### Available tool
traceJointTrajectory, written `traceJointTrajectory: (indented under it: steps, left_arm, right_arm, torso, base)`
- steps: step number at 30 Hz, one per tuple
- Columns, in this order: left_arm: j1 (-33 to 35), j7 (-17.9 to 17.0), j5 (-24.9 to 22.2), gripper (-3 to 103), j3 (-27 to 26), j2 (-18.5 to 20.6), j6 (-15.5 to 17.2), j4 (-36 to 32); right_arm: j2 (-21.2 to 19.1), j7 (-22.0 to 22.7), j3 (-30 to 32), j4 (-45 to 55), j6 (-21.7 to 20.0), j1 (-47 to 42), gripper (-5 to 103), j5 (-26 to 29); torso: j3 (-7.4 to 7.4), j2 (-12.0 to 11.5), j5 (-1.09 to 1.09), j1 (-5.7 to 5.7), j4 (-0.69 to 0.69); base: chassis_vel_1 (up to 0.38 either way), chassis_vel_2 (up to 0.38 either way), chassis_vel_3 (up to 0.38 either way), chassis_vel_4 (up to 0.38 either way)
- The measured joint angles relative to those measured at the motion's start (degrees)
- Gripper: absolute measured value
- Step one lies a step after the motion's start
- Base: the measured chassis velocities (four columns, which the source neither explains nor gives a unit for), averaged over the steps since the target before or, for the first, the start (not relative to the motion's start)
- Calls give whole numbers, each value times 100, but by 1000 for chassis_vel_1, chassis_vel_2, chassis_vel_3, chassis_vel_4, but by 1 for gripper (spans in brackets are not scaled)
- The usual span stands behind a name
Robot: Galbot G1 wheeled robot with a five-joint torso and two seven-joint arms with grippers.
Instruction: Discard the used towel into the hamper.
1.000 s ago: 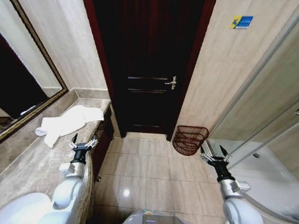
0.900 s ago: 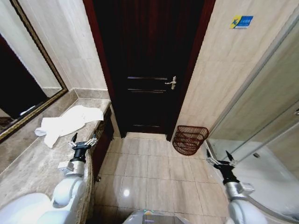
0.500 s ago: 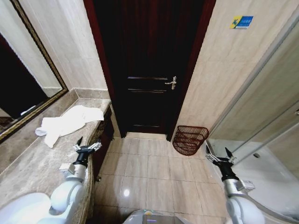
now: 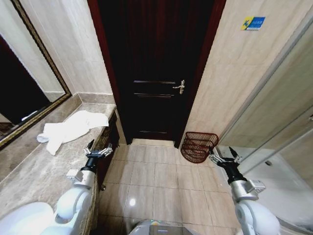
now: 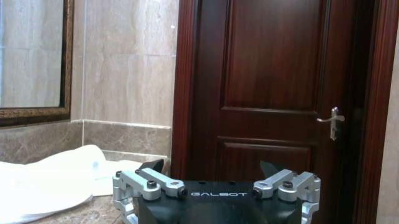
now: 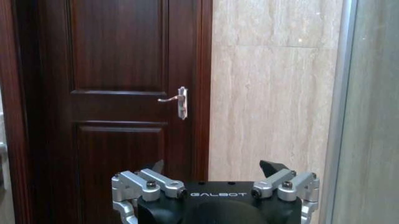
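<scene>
Head view: the hamper (image 4: 199, 146), a reddish-brown open-weave basket, sits on the tiled floor (image 4: 154, 174) at the far right, against the beige wall and just right of the dark wooden door (image 4: 154, 68). It tilts toward the camera, so its mouth and ribbed inside show; nothing can be made out inside it. The white towel (image 4: 71, 128) lies crumpled on the marble counter (image 4: 34, 176) at the left, below the framed mirror (image 4: 24, 83), well apart from the hamper.

The left gripper (image 4: 98, 151) hovers at the counter's right edge, nearer than the towel and to its right, not touching it. Its fingers are spread wide with nothing between them. The right gripper (image 4: 223, 158) hangs above the floor at the right, just nearer than the hamper and a little to its right, close to the glass shower enclosure (image 4: 283, 147). Its fingers are also spread wide and empty, and it stands apart from the hamper's rim.

The left wrist view shows the left gripper (image 5: 212, 168) from behind, its two dark fingertips set far apart, with the towel (image 5: 50, 186) bulging on the counter beside it and the door (image 5: 274, 93) with its lever handle (image 5: 333, 121) beyond. The right wrist view shows the right gripper (image 6: 215, 167) likewise wide open, facing the door (image 6: 118, 93), its handle (image 6: 177, 101) and the beige wall tiles (image 6: 271, 93), with the shower's metal frame (image 6: 339, 112) at the edge.
</scene>
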Motion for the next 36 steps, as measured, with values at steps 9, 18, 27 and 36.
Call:
traceJointTrajectory:
  steps: [9, 18, 27, 36]
  left_arm:
    - [129, -78, 7, 100, -61, 11, -36, -113]
    - [112, -146, 57, 100, -32, -31, -36, -136]
    - [121, -142, 303, 100, -29, -55, -179, -127]
    - [127, -116, 396, 100, -37, -57, -208, -137]
  right_arm:
    - [-45, -36, -25, -6, 8, 108, 100, 32]
    - [-45, -40, -2, 9, 35, 45, 100, 29]
    - [-49, -31, 43, 69, 10, 3, 100, 16]
    - [-81, -28, 63, 23, 1, 0, 100, 12]
  torso:
    - [0, 0, 0, 0, 1]
    - [0, 0, 0, 0, 0]
    - [0, 0, 0, 0, 1]
    - [0, 0, 0, 0, 0]
  base:
    - [0, 0, 0, 0]
    - [0, 0, 0, 0]
    - [0, 0, 0, 0]
    - [0, 0, 0, 0]
